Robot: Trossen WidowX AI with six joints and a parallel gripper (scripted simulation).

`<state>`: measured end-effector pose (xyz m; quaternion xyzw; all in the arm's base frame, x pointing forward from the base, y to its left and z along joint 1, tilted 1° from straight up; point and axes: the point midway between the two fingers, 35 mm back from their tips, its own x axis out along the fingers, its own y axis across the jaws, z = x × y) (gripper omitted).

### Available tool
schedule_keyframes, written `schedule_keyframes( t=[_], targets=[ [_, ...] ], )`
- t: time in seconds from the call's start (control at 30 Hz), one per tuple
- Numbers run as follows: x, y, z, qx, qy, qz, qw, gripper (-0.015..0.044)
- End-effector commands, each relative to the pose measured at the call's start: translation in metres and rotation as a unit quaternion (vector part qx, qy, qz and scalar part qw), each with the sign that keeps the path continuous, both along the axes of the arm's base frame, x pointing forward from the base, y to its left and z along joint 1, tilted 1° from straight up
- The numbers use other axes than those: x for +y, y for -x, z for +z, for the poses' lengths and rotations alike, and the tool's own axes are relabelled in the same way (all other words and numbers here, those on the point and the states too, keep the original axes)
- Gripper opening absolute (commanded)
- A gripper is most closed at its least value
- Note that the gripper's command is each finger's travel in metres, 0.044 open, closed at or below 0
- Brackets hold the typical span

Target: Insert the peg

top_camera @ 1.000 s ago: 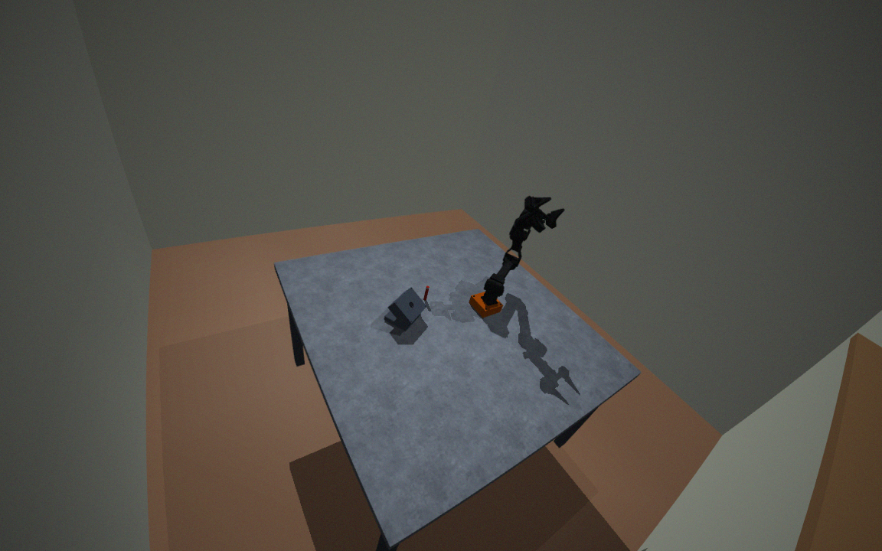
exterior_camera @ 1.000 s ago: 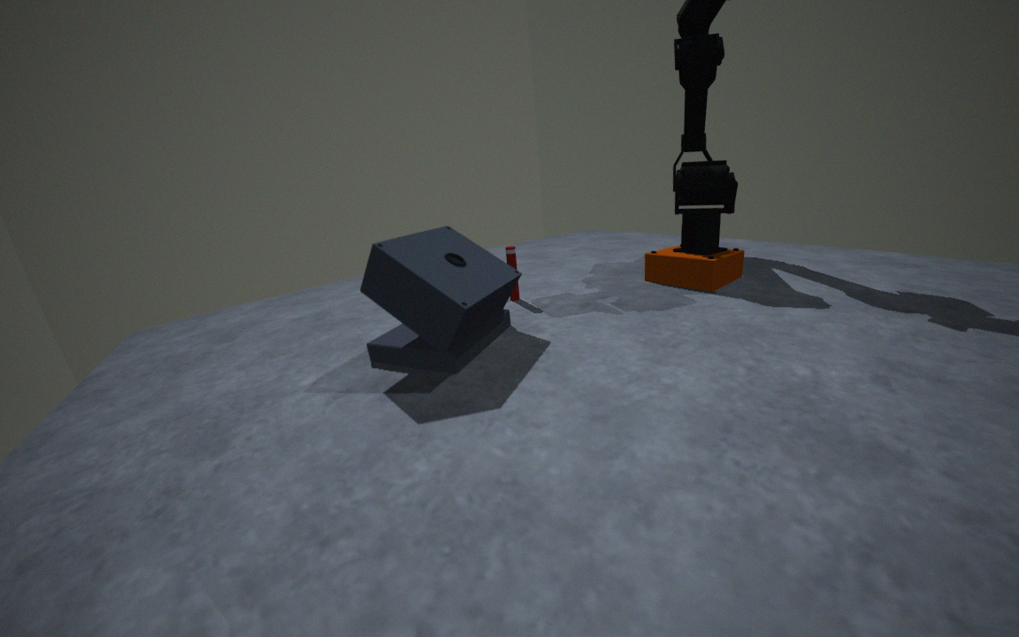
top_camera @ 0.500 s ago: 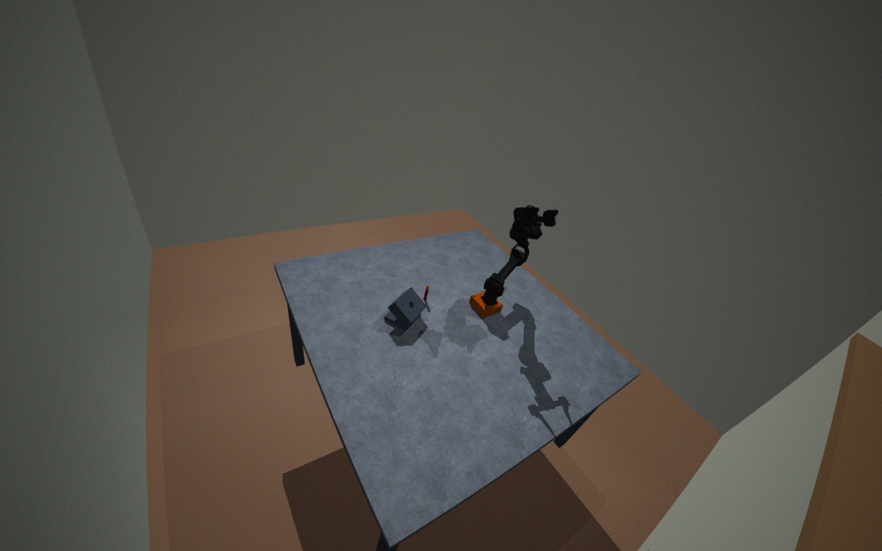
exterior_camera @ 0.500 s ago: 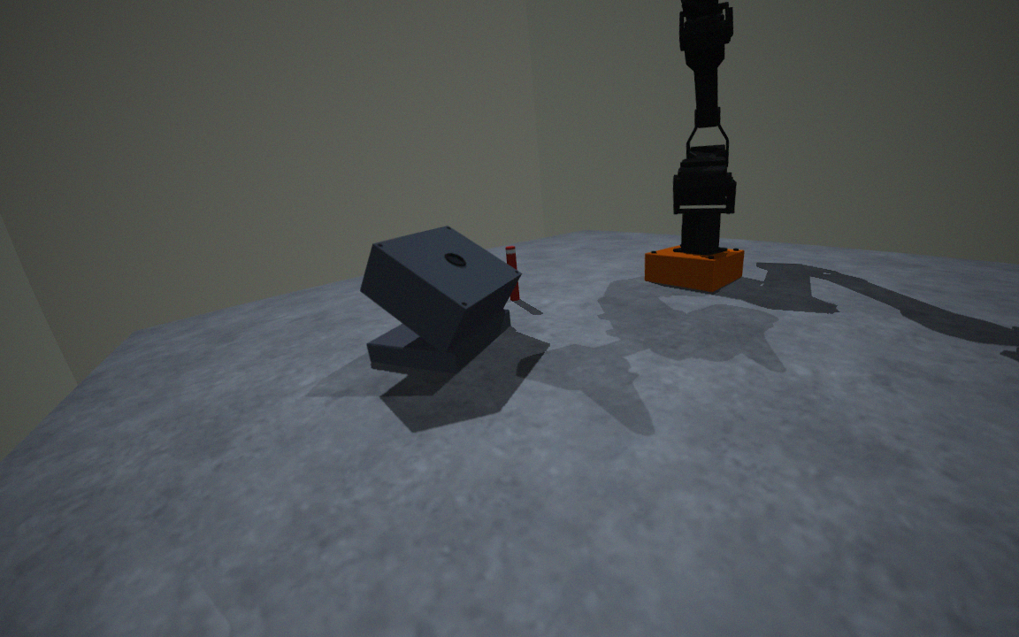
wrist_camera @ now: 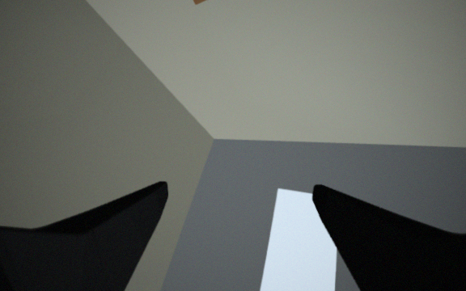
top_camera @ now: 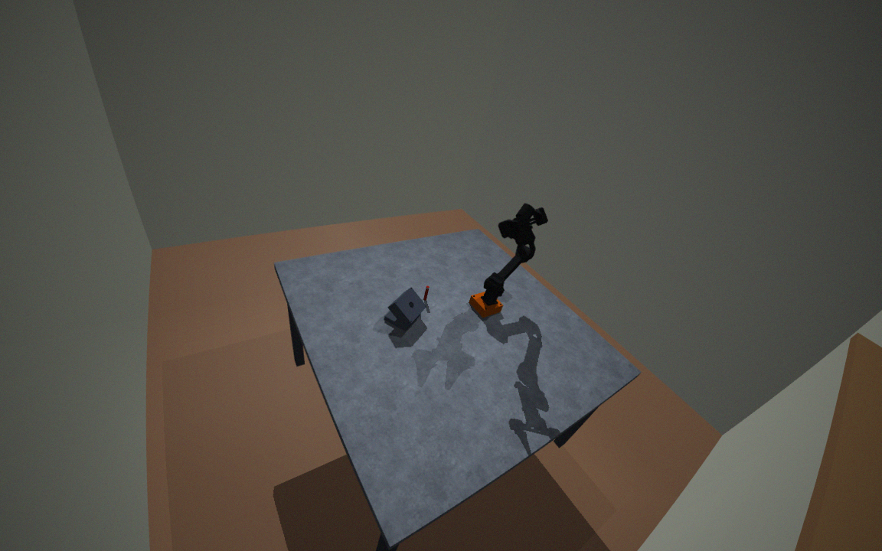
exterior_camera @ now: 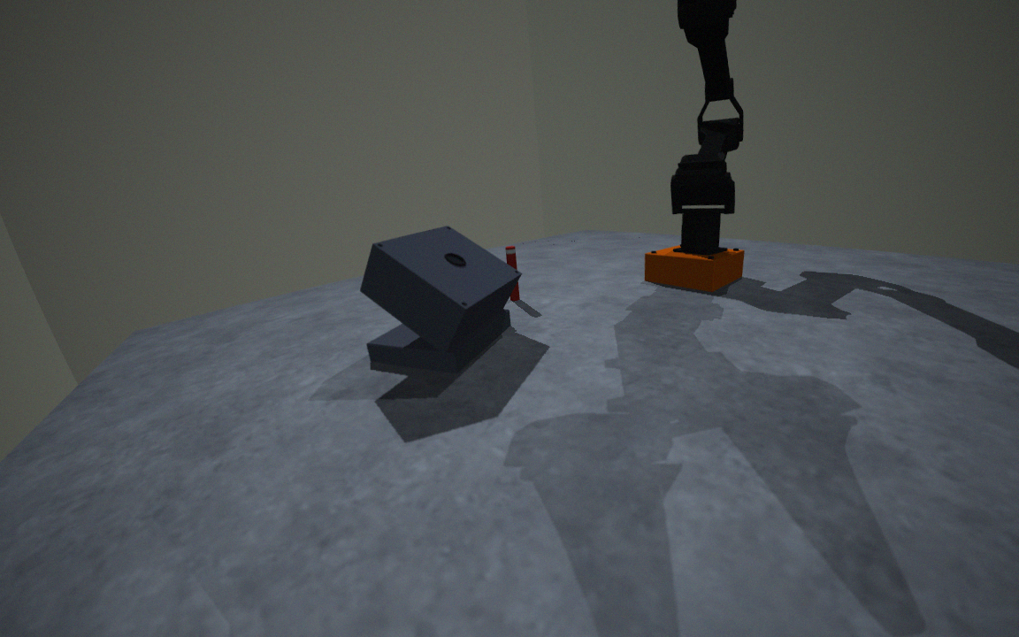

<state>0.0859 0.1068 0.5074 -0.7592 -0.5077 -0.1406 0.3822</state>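
Note:
A small red peg [top_camera: 426, 295] [exterior_camera: 514, 266] stands upright on the grey table [top_camera: 430, 404] [exterior_camera: 339, 515], right beside the dark sloped panel [top_camera: 406, 306] [exterior_camera: 426, 288]. The panel's tilted face has one round hole [top_camera: 412, 302] [exterior_camera: 455, 258]. My gripper [top_camera: 533, 213] [wrist_camera: 241, 190] is open and empty. It is raised high above the orange arm base [top_camera: 486, 304] [exterior_camera: 693, 267] and points up at the walls and ceiling, far from the peg. In the exterior view the gripper is out of frame at the top; only the arm shows.
The arm's large shadow falls across the table to the right of the panel. The table's edges drop to a brown floor [top_camera: 211, 383]. The wrist view shows only walls, the ceiling and a bright rectangular light [wrist_camera: 298, 242].

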Motion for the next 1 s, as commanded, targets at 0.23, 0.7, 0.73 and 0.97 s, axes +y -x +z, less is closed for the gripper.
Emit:
schedule_keyframes(
  t=[0.23,0.7,0.73,0.97],
  targets=[
    [0.001,-0.064,-0.017,0.160,-0.030,-0.014,0.987,0.0440],
    [-0.016,-0.146,-0.062,0.358,-0.095,-0.061,0.927,0.0440],
    [-0.018,-0.151,-0.066,0.371,-0.101,-0.066,0.921,0.0440],
    [-0.033,-0.184,-0.094,0.459,-0.147,-0.091,0.871,0.0440]
  ],
)
